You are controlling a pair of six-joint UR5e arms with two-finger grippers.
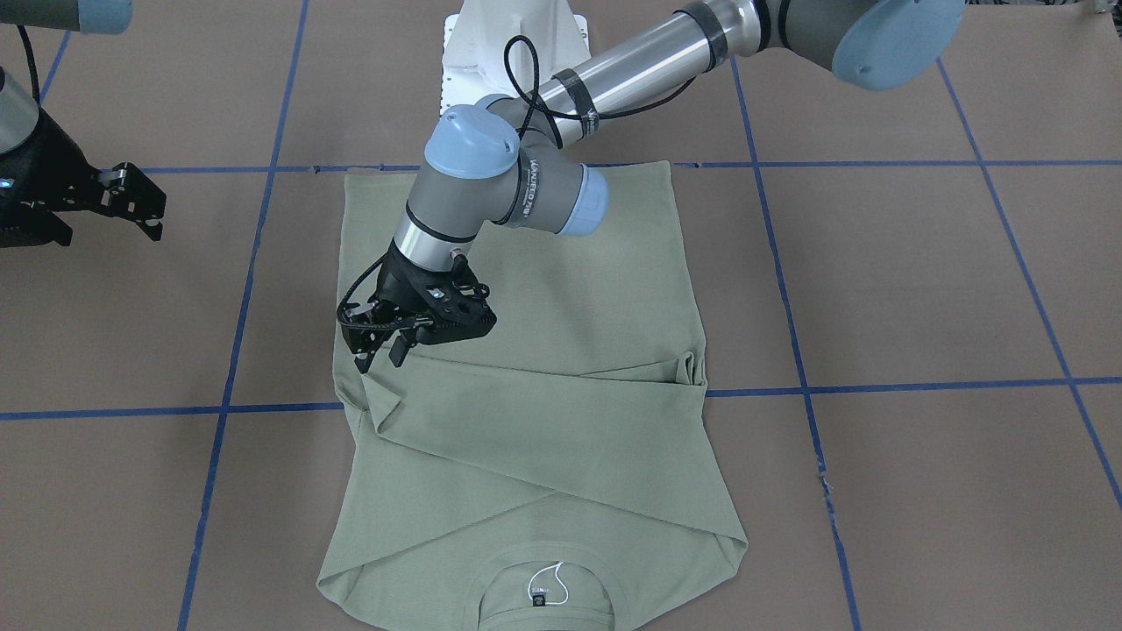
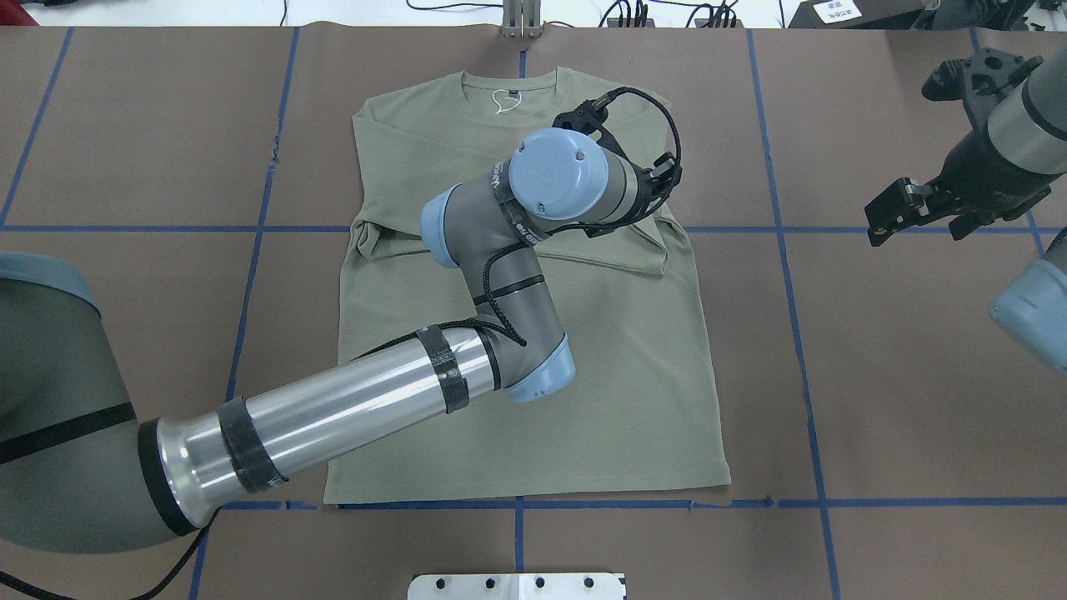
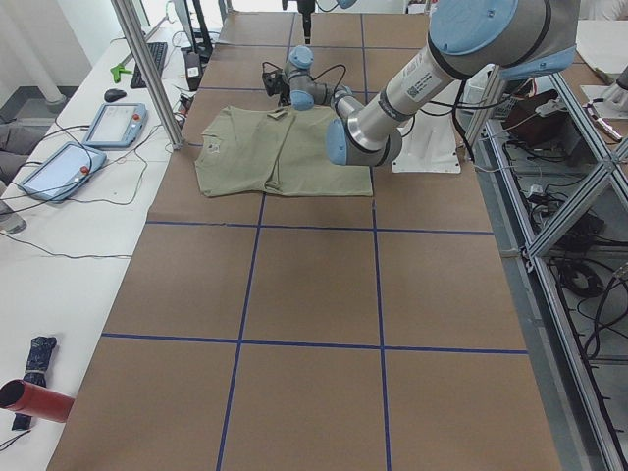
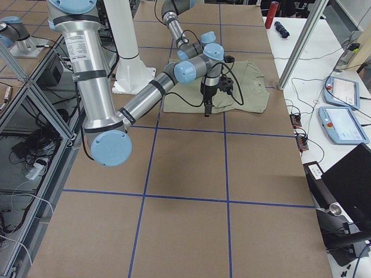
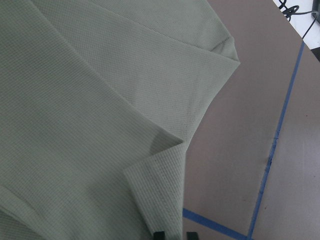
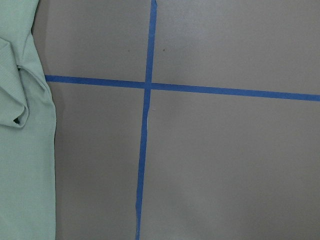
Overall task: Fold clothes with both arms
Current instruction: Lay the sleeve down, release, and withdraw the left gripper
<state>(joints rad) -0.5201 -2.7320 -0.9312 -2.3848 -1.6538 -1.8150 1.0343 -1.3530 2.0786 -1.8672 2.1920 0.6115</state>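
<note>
The sage-green shirt (image 1: pixel 561 289) lies flat on the brown table, its neck (image 2: pixel 508 87) at the far side from the robot. Both sleeves are folded across the chest (image 1: pixel 526 421). My left arm (image 2: pixel 508 275) reaches over the shirt. Its gripper (image 1: pixel 381 358) hangs open just above the shirt's edge, where a sleeve cuff (image 5: pixel 157 195) lies. In the left wrist view, the two fingertips (image 5: pixel 160 234) stand apart with no cloth between them. My right gripper (image 2: pixel 921 223) hovers open and empty over bare table, well away from the shirt's side edge (image 6: pixel 25 150).
Blue tape lines (image 1: pixel 789 263) mark a grid on the table. The white pedestal base (image 1: pixel 513 44) stands behind the shirt's hem. A metal post (image 3: pixel 147 69) and tablets (image 3: pixel 113 123) stand on a side bench beyond the neck end.
</note>
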